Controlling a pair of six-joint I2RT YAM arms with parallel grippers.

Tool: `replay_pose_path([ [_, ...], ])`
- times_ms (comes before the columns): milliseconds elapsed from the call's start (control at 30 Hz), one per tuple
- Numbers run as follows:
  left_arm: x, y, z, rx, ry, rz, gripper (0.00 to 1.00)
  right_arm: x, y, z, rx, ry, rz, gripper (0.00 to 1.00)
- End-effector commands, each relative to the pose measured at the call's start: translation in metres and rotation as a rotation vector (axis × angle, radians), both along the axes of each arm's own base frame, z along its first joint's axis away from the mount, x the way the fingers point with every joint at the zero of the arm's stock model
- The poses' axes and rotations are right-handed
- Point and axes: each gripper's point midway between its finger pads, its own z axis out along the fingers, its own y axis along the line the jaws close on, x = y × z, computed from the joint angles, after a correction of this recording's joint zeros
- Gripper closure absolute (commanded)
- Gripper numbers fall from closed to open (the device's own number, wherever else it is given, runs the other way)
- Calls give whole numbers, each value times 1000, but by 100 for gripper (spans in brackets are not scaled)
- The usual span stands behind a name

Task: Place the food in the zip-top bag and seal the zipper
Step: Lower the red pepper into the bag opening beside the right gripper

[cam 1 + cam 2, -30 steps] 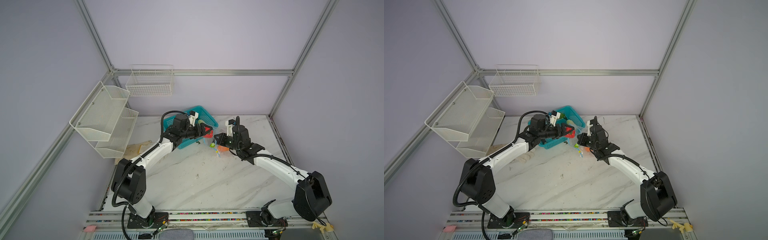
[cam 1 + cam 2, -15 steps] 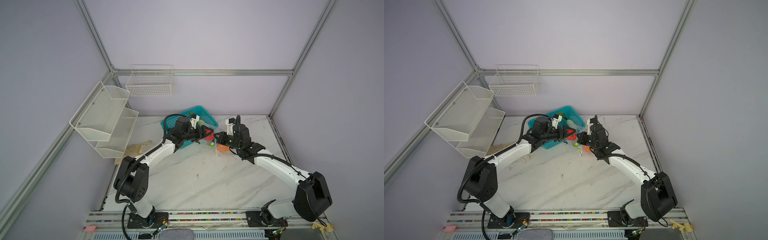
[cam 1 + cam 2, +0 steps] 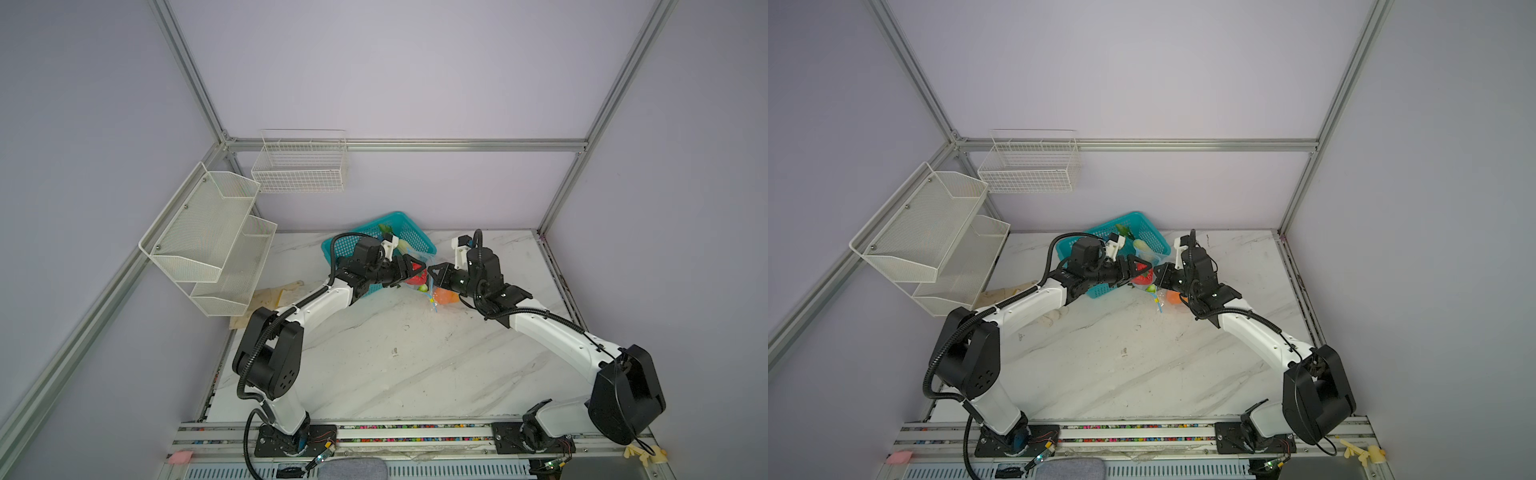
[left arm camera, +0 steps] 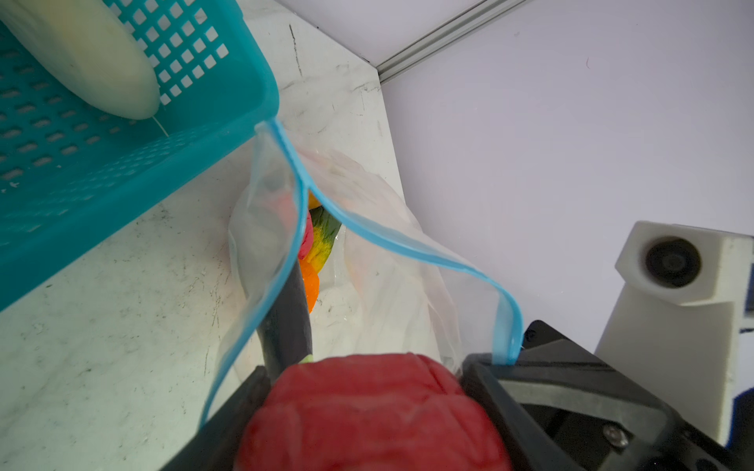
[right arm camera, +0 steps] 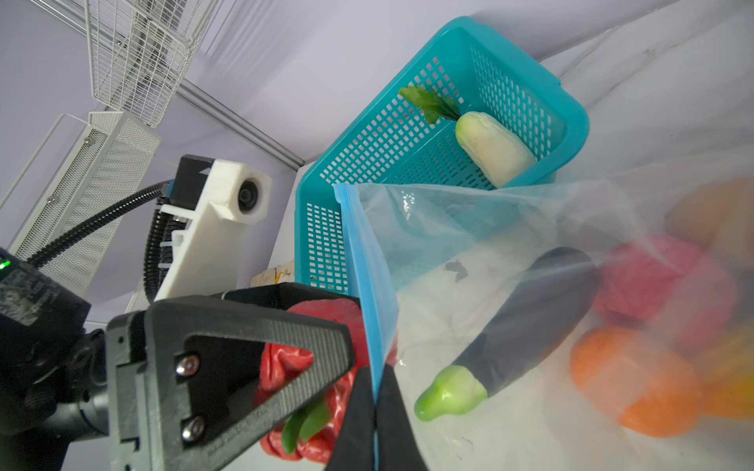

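Left claw (image 4: 363, 377) is clamped on a red pepper (image 4: 367, 424) at the bag's (image 4: 387, 261) open mouth. Touching it, right claw (image 5: 373, 381) is pinched together on the blue zipper (image 5: 363, 261). Beyond both claws, inside the bag on the bench (image 4: 102, 326), lie 1 eggplant (image 5: 538, 310), 1 orange (image 5: 628, 379) and 1 pink piece (image 5: 661, 285). Farther past the left claw, the teal basket (image 5: 579, 122) holds 1 white vegetable (image 5: 493, 151).

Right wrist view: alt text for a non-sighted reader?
The right gripper pinches the blue zipper of the clear zip-top bag, while the left gripper holds a red pepper at its open mouth. An eggplant and an orange lie inside; a teal basket beyond holds a white radish.
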Motion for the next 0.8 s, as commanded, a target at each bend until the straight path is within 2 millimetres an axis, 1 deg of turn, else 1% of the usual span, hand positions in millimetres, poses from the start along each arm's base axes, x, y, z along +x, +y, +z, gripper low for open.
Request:
replay_pose_path([
  [0, -5, -2, -9, 32, 17, -2, 37, 1, 0, 34, 59, -68, -1, 100],
  [333, -9, -8, -11, 115, 7, -19, 35, 2, -1, 34, 58, -66, -6, 100],
  [567, -10, -8, -11, 157, -1, -24, 33, 3, 0, 33, 61, -64, -9, 100],
  [767, -9, -9, -8, 167, -9, -26, 28, 4, 1, 32, 62, -61, -8, 100],
])
